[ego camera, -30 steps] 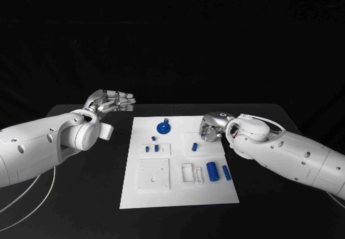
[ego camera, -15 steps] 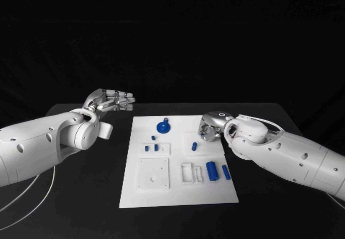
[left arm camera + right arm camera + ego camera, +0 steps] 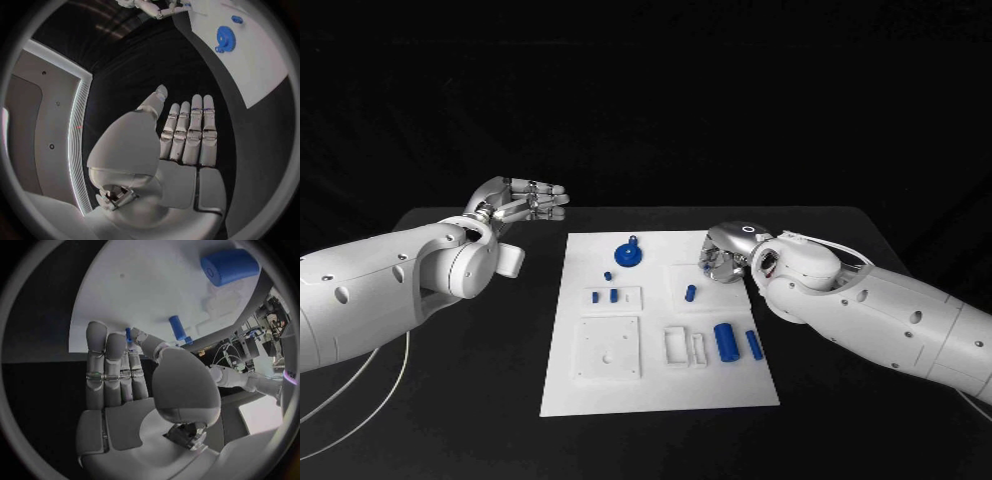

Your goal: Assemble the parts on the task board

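The matte white task board [image 3: 661, 385] lies flat on the black table [image 3: 473, 400], a long rectangle with a smooth bare near end. A little further up it sit a raised square white plate [image 3: 609, 350] and two narrow white slotted frames [image 3: 684, 347], and beside those a fat blue cylinder [image 3: 726, 341] lies on its side with a thin blue rod [image 3: 753, 346] just to its outer side. Next up the board, two short blue pegs [image 3: 603, 297] stand in a small white block, and a lone blue pin [image 3: 691, 293] stands nearer the board's right edge. Further still, a tiny blue stub [image 3: 607, 276] comes before a round blue gear [image 3: 630, 257] with a toothed rim (its stem points away from the robot).

The right hand [image 3: 723, 256], glossy silver, hovers over the board's right edge; in the right wrist view its fingers [image 3: 109, 370] lie straight and side by side, holding a small blue peg against the thumb. The left hand [image 3: 519, 204], off the board over the far left of the table, is likewise flat-fingered but empty.
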Motion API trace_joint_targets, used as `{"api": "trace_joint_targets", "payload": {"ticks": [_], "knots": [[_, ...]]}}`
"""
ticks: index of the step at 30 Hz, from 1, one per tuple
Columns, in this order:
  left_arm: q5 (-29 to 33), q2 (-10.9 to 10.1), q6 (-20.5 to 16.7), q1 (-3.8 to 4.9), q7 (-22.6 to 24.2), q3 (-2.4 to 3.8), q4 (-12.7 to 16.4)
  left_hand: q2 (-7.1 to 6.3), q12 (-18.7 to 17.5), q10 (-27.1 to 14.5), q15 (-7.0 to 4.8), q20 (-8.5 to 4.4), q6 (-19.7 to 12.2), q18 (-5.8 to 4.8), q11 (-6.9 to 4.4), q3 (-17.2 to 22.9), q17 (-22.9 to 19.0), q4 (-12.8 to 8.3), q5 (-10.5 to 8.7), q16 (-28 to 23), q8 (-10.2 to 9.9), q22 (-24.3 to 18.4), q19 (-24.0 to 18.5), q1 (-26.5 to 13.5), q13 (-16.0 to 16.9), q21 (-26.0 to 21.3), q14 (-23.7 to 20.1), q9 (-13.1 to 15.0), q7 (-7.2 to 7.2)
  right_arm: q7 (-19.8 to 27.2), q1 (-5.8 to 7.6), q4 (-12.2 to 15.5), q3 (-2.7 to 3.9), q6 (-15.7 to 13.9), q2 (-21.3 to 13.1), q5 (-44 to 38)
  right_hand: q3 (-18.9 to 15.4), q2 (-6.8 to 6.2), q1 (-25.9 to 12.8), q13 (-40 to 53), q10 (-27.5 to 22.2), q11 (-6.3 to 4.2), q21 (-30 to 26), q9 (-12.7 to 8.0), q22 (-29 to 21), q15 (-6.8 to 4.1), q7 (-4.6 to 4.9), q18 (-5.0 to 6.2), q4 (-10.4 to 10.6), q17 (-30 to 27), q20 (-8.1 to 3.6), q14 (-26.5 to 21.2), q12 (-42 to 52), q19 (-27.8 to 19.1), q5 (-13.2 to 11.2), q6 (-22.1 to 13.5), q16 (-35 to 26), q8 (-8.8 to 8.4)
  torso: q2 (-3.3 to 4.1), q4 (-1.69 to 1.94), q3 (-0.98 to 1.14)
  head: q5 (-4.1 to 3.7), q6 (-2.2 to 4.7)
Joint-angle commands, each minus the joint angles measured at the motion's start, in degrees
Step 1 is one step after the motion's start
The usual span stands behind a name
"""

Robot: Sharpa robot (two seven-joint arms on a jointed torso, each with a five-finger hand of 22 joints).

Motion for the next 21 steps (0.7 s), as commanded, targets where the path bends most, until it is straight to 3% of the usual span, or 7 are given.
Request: {"api": "trace_joint_targets", "payload": {"ticks": [1, 7, 11, 18, 21], "knots": [[0.40, 0.21, 0.66, 0.08, 0.82, 0.07, -0.21, 0.46, 0.01, -0.39, -0.27, 0.10, 0.34, -0.60, -0.07, -0.11, 0.06, -0.13, -0.04, -0.18, -0.09, -0.05, 0.50, 0.10, -0.04, 0.27, -0.07, -0.05, 0.08, -0.83, 0.17, 0.63, 1.08, -1.85, -0.27, 2.32, 0.18, -0.06, -0.07, 0.07, 1.26, -1.03, -0.52, 0.07, 0.46, -0.38, -0.08, 1.17, 0.18, -0.16, -0.40, -0.05, 0.12, 0.17, -0.16, 0.34, 0.35, 0.20, -0.06, -0.03, -0.05, 0.06, 0.08], [0.40, 0.39, 0.67, 0.08, 0.85, 0.07, -0.56, 0.42, 0.02, -0.60, -0.21, 0.13, 0.35, -0.64, -0.01, -0.21, 0.06, -0.20, -0.02, -0.20, -0.05, -0.40, 0.48, -0.03, -0.04, 0.24, -0.20, -0.05, 0.11, -0.55, 0.17, 2.26, 3.36, -3.00, -0.62, 4.37, 0.15, -0.09, -0.05, 0.06, 1.25, -1.03, -0.79, 0.07, 0.92, -0.39, -0.08, 1.13, 0.27, -0.29, -0.40, -0.06, 0.10, 0.32, -0.17, 0.34, 0.37, 0.21, -0.04, -0.06, -0.01, 0.11, 0.18], [0.40, 0.47, 0.69, 0.08, 0.84, 0.07, -0.66, 0.42, 0.02, -0.60, -0.21, 0.13, 0.35, -0.64, -0.01, -0.21, 0.06, -0.20, -0.02, -0.20, -0.05, -0.40, 0.48, -0.03, -0.04, 0.24, -0.20, -0.05, 0.11, -0.30, 0.18, 3.74, 4.34, -3.84, -0.87, 5.77, 0.13, -0.12, -0.07, 0.07, 1.23, -1.02, -1.84, 0.08, 2.19, -0.39, -0.08, 1.14, 0.35, -0.52, -0.41, -0.10, 0.12, 0.56, 0.13, 0.35, 0.57, 0.20, 0.00, -0.02, -0.03, 0.21, 0.21], [0.40, 0.74, 0.79, 0.07, 0.74, 0.07, -0.75, 0.41, 0.00, -0.72, -0.18, 0.17, 0.32, -0.63, 0.04, -0.25, 0.06, -0.22, -0.02, -0.19, -0.07, -0.52, 0.46, -0.04, -0.04, 0.24, -0.27, -0.05, 0.12, 0.54, 0.06, 7.84, 4.87, -4.39, -0.73, 7.79, -0.11, -0.02, -0.11, 0.07, 1.22, -1.02, -2.55, 0.08, 2.98, -0.38, -0.07, 1.14, 0.34, -0.67, -0.40, -0.10, 0.11, 0.84, 0.52, 0.29, 0.61, 0.19, -0.01, 0.00, -0.02, 1.36, 0.22], [0.40, 1.07, 0.72, 0.07, 0.69, 0.06, -0.77, 0.41, 0.00, -0.72, -0.18, 0.17, 0.32, -0.63, 0.04, -0.25, 0.06, -0.22, -0.02, -0.19, -0.07, -0.52, 0.46, -0.04, -0.04, 0.24, -0.27, -0.05, 0.12, 0.93, -0.74, 10.63, 4.92, -4.41, -0.39, 8.23, -0.35, 0.12, -0.10, 0.07, 1.16, -1.01, -3.02, 0.07, 3.56, -0.37, -0.06, 1.14, 0.24, -0.81, -0.39, -0.09, 0.12, 1.02, 0.66, 0.22, 0.60, 0.19, -0.08, 0.06, -0.14, 2.09, 0.38]]}}
